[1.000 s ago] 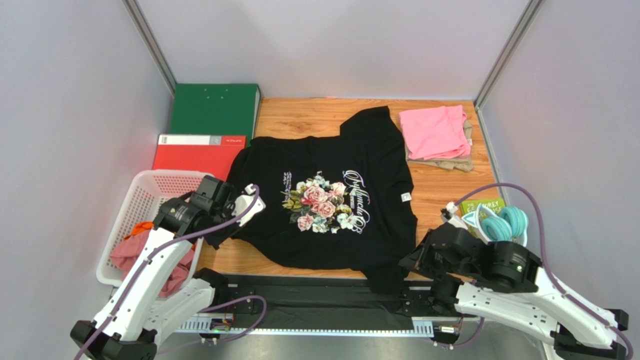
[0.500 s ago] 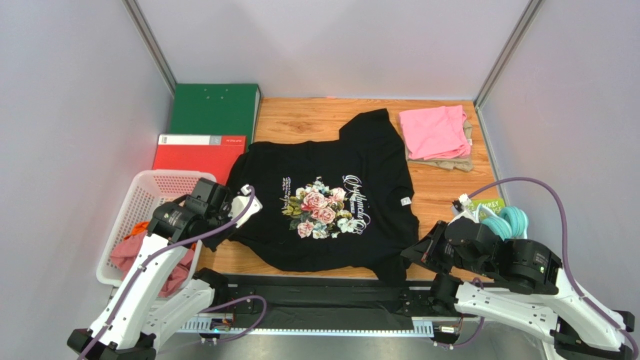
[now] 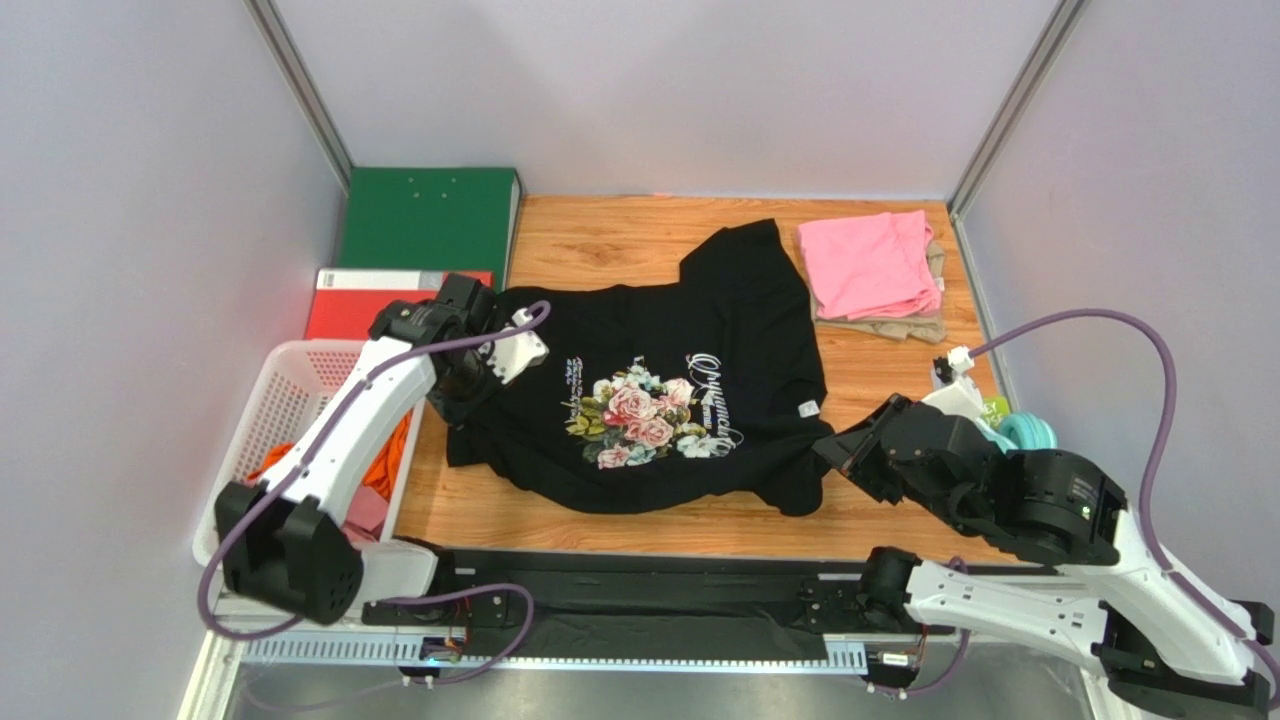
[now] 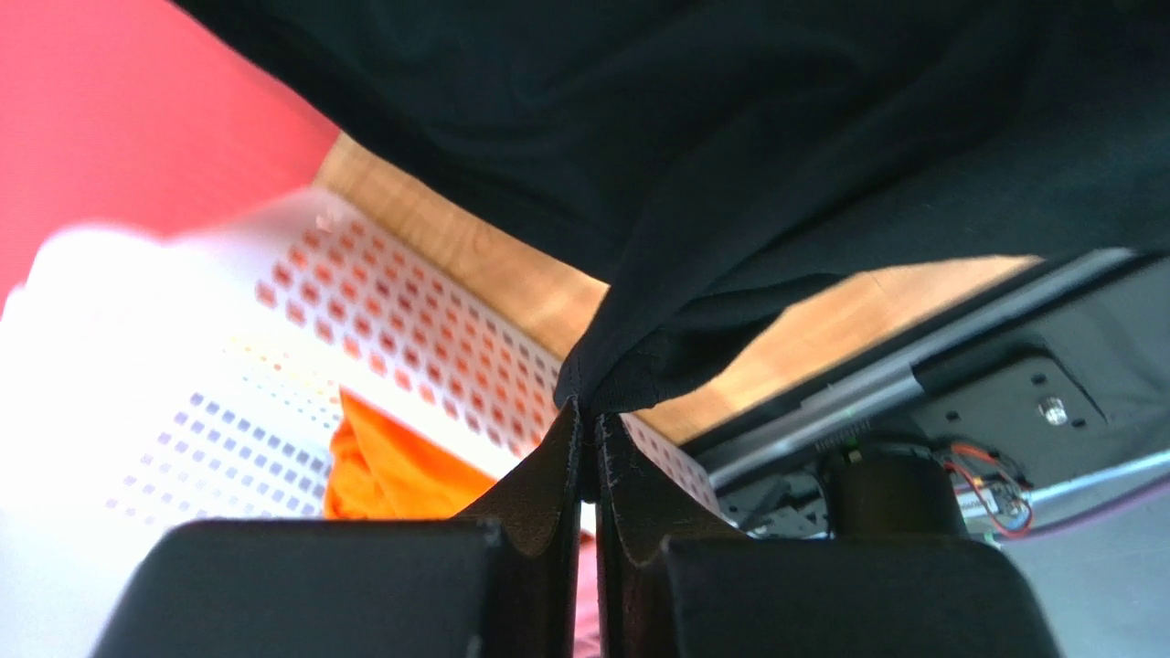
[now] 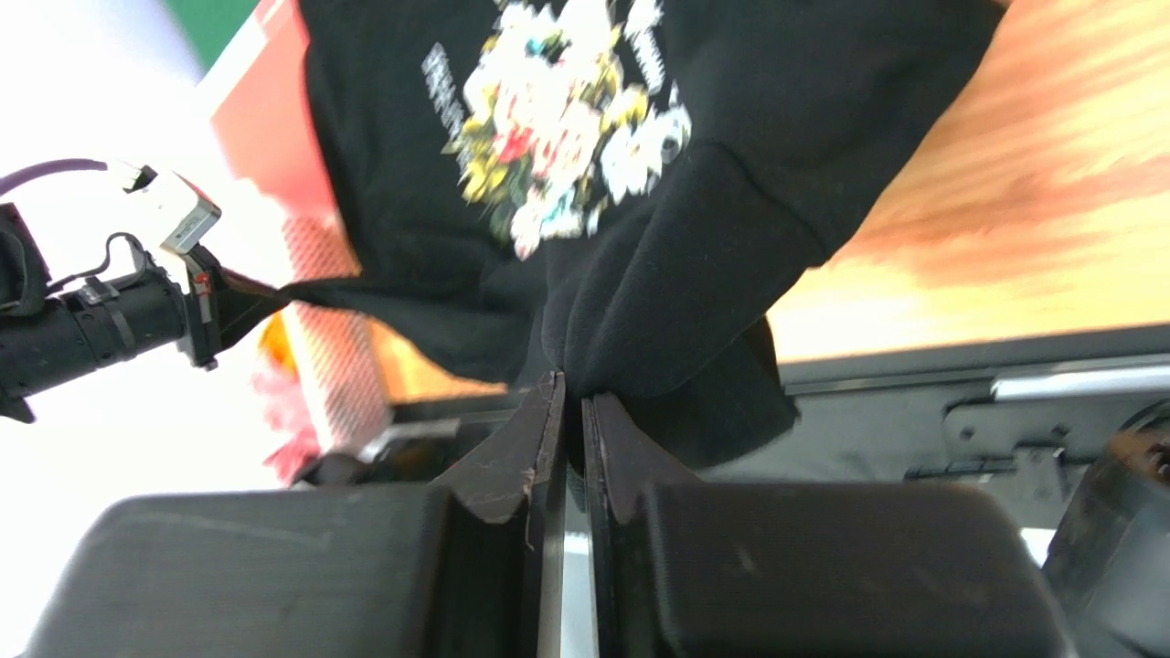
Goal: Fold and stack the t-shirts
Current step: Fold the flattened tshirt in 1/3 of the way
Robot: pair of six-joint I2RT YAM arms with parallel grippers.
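The big black t-shirt (image 3: pixel 661 390) with the rose print lies spread across the wooden table, partly raised at both near corners. My left gripper (image 3: pixel 455 393) is shut on its left edge; in the left wrist view the tips (image 4: pixel 588 411) pinch a fold of black cloth (image 4: pixel 714 165). My right gripper (image 3: pixel 830 450) is shut on the near right corner, and the right wrist view shows its tips (image 5: pixel 570 391) biting bunched black cloth (image 5: pixel 659 288). A folded pink t-shirt (image 3: pixel 869 263) sits on a beige one (image 3: pixel 902 326) at the back right. An orange t-shirt (image 3: pixel 394 450) lies in the basket.
A white mesh basket (image 3: pixel 293 383) stands at the left edge, under my left arm. Green binder (image 3: pixel 428 218) and red binder (image 3: pixel 353 308) lie at the back left. A teal coiled bundle (image 3: pixel 1037 432) sits behind my right wrist. Grey walls enclose the table.
Both grippers have moved away from the front edge with the black shirt in them. The hem that hung over the edge is now on the table. The left arm swung toward the back.
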